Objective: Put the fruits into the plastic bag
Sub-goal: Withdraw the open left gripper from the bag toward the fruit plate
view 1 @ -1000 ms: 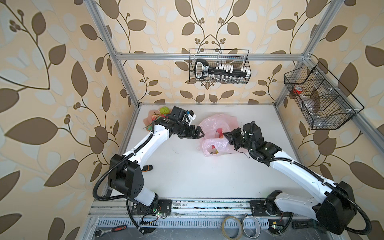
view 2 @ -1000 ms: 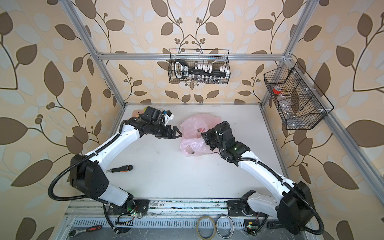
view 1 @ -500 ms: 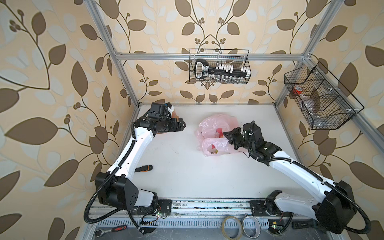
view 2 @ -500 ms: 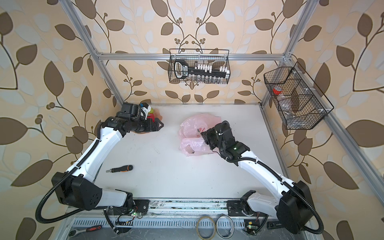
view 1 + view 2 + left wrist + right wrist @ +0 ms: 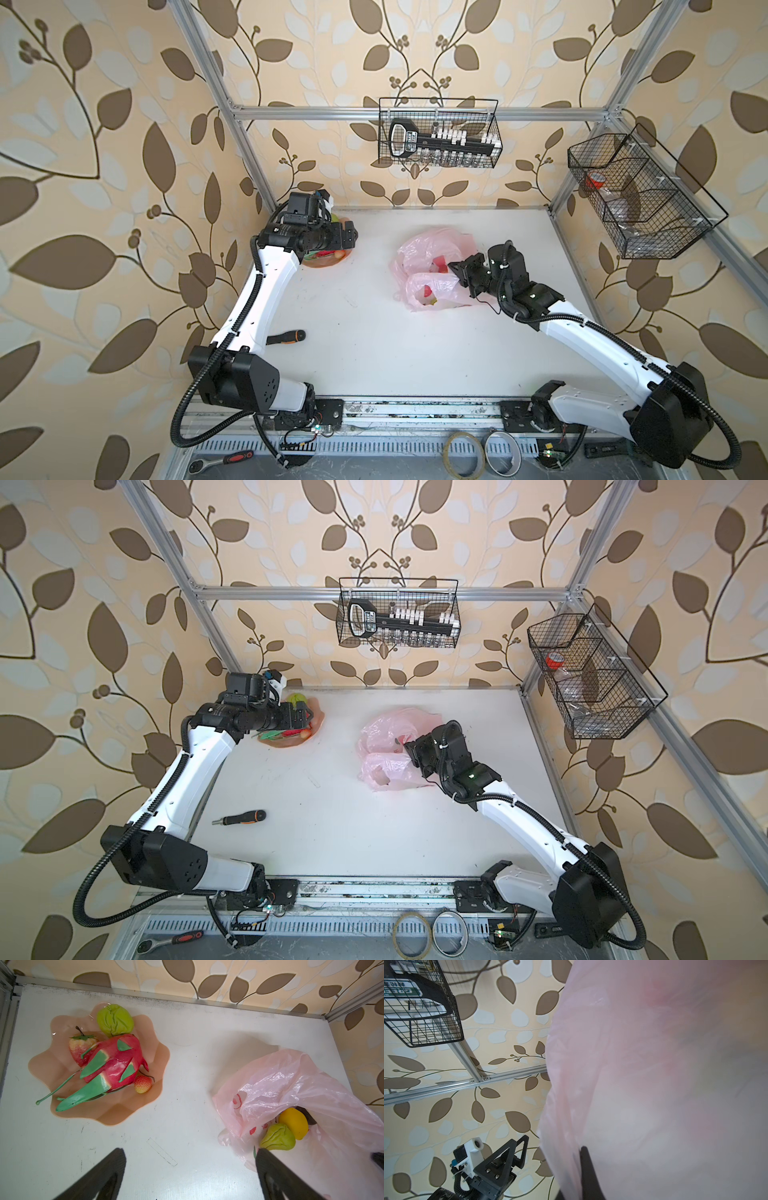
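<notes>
**Holding the bag by its rim, my other hand spread wide near the dish**

Bare worktop (image 5: 187,1064) lies open between the plastic bag (image 5: 291,1088) and the peach dish (image 5: 145,1103). The dish sits well apart from the bag, near the back wall's edge and the frame corner. A screwdriver (image 5: 286,336) lies far from the bag, toward my left arm's base.

The bag is thin, crinkled and pale pink with red prints, its mouth gaping toward the dish. Inside it a yellow lemon (image 5: 294,1123) touches a lumpy green fruit (image 5: 278,1137).

In the dish lie a magenta dragon fruit (image 5: 116,1059) with green scales, a second green fruit (image 5: 115,1020), a strawberry (image 5: 81,1049) and, on the bag side, a small red-orange fruit (image 5: 143,1084).

My left hand (image 5: 190,1150) hangs over the dish end of that gap, fingers spread wide and empty. My right hand (image 5: 455,266) is pinched together on the bag's film, on the side away from the dish.
</notes>
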`<state>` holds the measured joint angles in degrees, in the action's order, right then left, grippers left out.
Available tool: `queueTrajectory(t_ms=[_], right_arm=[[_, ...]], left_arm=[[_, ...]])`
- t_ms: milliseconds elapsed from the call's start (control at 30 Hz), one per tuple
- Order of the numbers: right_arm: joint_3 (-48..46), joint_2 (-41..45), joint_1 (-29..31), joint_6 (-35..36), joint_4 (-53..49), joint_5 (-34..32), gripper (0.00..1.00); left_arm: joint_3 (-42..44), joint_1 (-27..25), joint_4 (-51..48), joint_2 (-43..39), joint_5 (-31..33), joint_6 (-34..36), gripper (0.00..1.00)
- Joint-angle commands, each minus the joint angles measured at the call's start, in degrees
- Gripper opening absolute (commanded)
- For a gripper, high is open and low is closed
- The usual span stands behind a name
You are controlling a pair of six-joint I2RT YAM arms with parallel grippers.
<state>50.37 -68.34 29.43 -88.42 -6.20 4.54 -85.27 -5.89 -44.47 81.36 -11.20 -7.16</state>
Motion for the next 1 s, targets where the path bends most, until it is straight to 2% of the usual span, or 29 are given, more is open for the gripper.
queueTrajectory(t_ms=[0, 233, 367, 567, 967], right_arm=[[1.7, 0.4, -0.5, -0.7, 0.2, 0.8, 0.0], [1.6, 0.2, -1.0, -0.5, 0.3, 1.8, 0.0], [1.8, -0.1, -1.2, -0.4, 0.2, 2.4, 0.0], [1.8, -0.5, -1.6, -0.3, 0.3, 3.3, 0.0], [1.8, -1.2, -3.1, 0.1, 0.4, 5.5, 0.0]], left_arm=[[-2.4, 0.7, 0.4, 0.7, 1.2, 0.6, 0.99], [-2.7, 0.9, 3.0, 4.6, 2.1, -2.7, 0.99], [-3.2, 0.9, 4.1, 7.2, 5.7, -4.2, 0.99], [-7.1, 1.1, 3.9, 12.8, 8.6, -3.2, 0.99], [-17.2, 4.3, 5.5, 25.0, 6.3, -3.2, 0.99]])
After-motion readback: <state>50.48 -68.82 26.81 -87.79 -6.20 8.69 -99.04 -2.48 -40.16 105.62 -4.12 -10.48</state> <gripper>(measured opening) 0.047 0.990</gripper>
